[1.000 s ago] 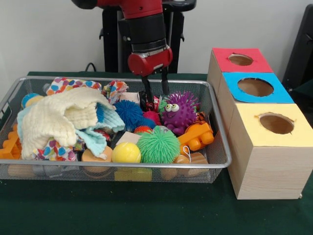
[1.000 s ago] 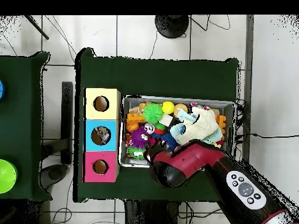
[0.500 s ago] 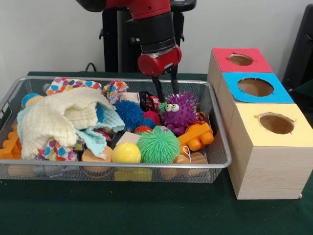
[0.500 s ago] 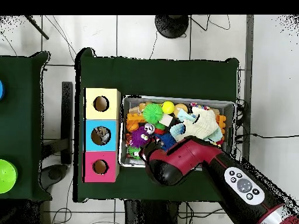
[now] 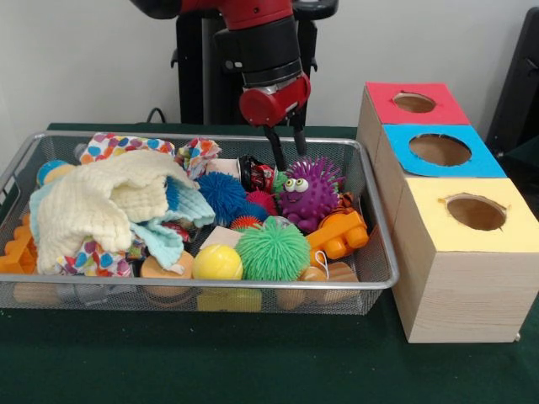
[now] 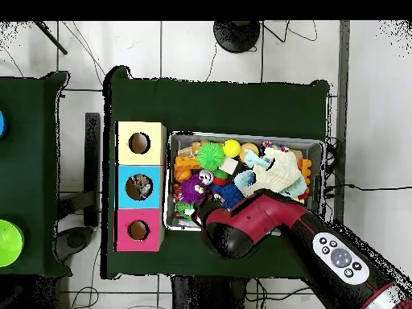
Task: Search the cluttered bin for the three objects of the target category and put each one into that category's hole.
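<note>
On a dark green table (image 5: 126,370), a wire mesh bin (image 5: 370,278) holds cloths and spiky balls; the red gripper (image 5: 289,152), fingers parted and empty, hangs above a purple spiky googly-eyed toy (image 5: 308,192).

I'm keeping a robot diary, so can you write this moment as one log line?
gripper: open, empty, hovering | below: purple spiky toy in wire bin | boxes: blue box hole holds something, unclear what
</note>
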Motion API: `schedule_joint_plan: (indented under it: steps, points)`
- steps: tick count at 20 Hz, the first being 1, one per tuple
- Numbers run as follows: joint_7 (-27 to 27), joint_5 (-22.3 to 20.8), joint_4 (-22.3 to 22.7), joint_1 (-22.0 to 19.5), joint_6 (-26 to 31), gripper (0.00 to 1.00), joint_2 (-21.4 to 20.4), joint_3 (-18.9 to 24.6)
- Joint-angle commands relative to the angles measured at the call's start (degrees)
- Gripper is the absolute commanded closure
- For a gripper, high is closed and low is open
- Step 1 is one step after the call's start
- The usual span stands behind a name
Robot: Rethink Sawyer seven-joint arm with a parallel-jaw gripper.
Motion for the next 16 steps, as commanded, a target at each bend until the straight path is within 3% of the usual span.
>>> schedule_joint_plan:
  steps: [1,16]
  points:
    - [-19.77,-1.27,1.40,-2.70,7.01,0.00,1.84,3.34]
    - [-26.21,-2.66,3.91,-9.64,8.78,0.00,1.63,4.72]
